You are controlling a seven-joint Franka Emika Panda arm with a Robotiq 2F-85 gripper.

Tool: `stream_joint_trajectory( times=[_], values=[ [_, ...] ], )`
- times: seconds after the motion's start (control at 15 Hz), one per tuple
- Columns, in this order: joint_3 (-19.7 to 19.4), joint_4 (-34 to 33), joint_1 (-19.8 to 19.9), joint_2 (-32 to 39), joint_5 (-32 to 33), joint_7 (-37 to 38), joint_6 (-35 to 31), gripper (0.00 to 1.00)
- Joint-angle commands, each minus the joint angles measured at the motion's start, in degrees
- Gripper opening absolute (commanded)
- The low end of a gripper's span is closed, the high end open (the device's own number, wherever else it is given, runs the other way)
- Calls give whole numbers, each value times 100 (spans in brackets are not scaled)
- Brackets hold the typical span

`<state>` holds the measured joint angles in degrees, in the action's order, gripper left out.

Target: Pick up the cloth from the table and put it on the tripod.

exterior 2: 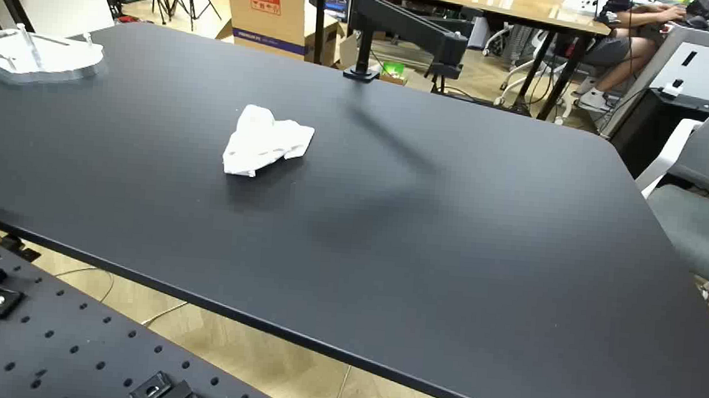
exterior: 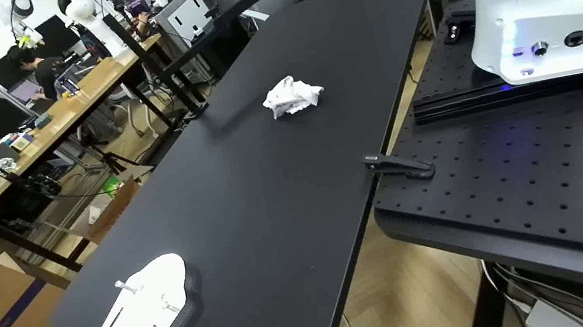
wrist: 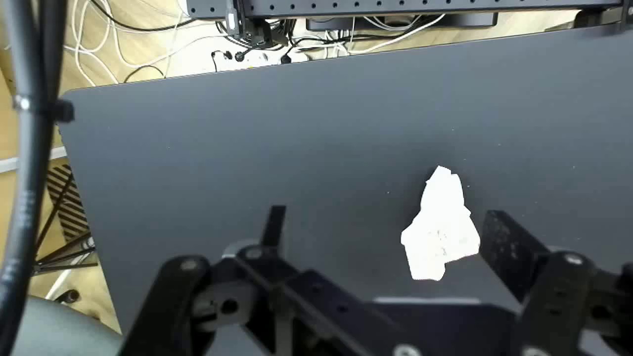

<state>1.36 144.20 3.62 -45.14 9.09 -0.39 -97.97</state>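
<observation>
1. Lying crumpled on the bench, in from its edges: white cloth.
2. End effector above the bench, fingers spread wide, gripping nothing. Height over the bench hard to judge.
3. Step in hand, by my reading: the pick-up, before any grasp.
4. Next move likely calls for centring the fingers about the cloth, lowering to the bench, then closing.
5. Tripod uncertain; pegged metal plate near a bench corner is one candidate.
</observation>
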Motion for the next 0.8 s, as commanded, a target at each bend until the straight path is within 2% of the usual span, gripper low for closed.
stream_joint_trajectory(
  times=[0.0, 0.73],
  values=[
    [-60, -16, -84, 9, 41, 47, 15, 100],
    [-33, -30, -64, 23, 95, 92, -118, 100]
  ],
)
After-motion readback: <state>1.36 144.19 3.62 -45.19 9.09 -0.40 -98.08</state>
